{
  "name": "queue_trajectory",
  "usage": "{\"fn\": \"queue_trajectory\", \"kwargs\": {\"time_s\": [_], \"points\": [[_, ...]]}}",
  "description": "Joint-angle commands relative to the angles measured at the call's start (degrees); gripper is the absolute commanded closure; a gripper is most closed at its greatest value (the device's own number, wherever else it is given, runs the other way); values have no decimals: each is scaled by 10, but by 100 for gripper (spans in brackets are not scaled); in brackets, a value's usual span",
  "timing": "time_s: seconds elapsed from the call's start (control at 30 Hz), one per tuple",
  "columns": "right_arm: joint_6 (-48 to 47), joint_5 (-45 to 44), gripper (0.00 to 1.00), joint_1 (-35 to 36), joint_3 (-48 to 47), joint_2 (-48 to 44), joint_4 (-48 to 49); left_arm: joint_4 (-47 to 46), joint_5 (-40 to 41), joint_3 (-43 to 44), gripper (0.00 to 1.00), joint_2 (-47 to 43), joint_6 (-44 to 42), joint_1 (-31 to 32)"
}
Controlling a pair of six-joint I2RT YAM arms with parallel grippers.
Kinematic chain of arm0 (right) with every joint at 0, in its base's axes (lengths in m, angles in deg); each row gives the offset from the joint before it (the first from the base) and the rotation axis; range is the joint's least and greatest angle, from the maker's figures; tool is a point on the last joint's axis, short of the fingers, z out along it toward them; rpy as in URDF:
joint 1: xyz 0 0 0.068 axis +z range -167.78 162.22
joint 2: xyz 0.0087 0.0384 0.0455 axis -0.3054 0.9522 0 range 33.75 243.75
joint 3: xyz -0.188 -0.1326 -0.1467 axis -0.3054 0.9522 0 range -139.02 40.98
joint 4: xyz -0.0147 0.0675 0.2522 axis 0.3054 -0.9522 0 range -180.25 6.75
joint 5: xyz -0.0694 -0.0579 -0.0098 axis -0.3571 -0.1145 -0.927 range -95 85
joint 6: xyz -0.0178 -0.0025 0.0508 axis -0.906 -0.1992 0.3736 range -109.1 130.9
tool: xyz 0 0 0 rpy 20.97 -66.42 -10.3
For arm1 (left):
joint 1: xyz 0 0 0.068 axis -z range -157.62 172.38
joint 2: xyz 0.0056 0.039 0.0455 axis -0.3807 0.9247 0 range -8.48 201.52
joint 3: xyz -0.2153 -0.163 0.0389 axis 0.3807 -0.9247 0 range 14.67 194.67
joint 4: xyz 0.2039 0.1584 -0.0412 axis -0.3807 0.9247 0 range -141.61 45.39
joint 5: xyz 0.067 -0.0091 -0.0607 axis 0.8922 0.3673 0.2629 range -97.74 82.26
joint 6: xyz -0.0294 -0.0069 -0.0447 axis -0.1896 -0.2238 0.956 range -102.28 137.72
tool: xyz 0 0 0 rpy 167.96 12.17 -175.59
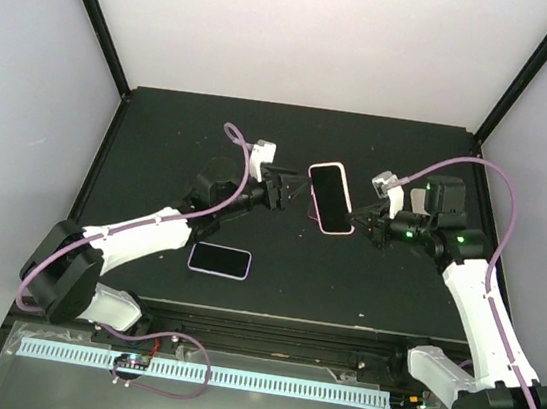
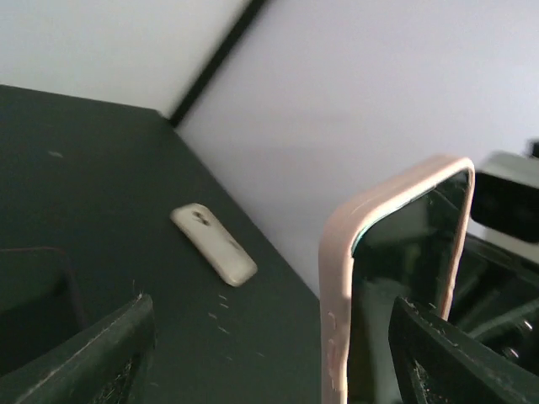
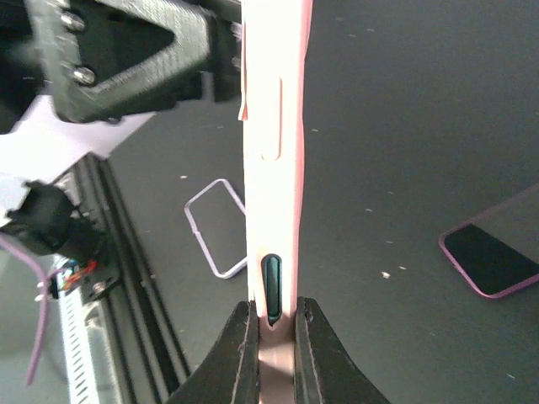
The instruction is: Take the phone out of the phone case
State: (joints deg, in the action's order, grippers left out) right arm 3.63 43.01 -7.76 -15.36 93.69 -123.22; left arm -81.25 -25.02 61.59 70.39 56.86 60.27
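Observation:
A phone in a pink case (image 1: 331,197) is held off the black table, screen up in the top view. My right gripper (image 1: 360,221) is shut on its lower right edge; in the right wrist view the fingertips (image 3: 244,337) pinch the case's edge (image 3: 274,168) beside a dark green side button. My left gripper (image 1: 281,187) is open at the phone's left side. In the left wrist view the case's corner (image 2: 337,278) stands between the wide-apart fingers (image 2: 93,362), close to the right one and not touching either.
A second phone in a purple case (image 1: 220,259) lies flat near the table's front; it also shows in the right wrist view (image 3: 493,261). A thin pale rectangular outline (image 3: 217,227) lies on the table. A small white oblong object (image 2: 215,244) lies near the wall.

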Motion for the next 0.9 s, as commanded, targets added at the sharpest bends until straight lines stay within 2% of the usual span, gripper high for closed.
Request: {"fn": "queue_trajectory", "kwargs": {"time_s": [0.0, 0.13, 0.3, 0.33, 0.43, 0.5, 0.6, 0.63, 0.87], "points": [[-53, 119, 99, 1, 10, -45, -16, -125, -189, -21, 23, -13, -4, 1], [-53, 151, 99, 2, 23, -63, -17, -102, -213, -33, 25, -42, 2, 1], [-62, 182, 99, 2, 1, -58, -42, 8, -258, 25, 31, -51, -30, 2], [-62, 191, 99, 2, -4, -55, -46, -1, -258, 25, 34, -51, -13, 2], [-56, 206, 99, 1, -15, -49, -51, -132, -272, -1, 41, -41, 65, 5], [-48, 215, 99, 2, -22, -48, -52, -114, -285, 24, 49, -34, 69, 5], [-13, 227, 99, 2, -16, -49, -22, -8, -311, 84, 52, -28, 17, 8], [3, 231, 99, 2, -11, -48, -6, 2, -313, 86, 53, -28, 5, 9], [37, 224, 99, 2, -2, -46, 28, -56, -342, 49, 56, -13, 29, 8]]}}
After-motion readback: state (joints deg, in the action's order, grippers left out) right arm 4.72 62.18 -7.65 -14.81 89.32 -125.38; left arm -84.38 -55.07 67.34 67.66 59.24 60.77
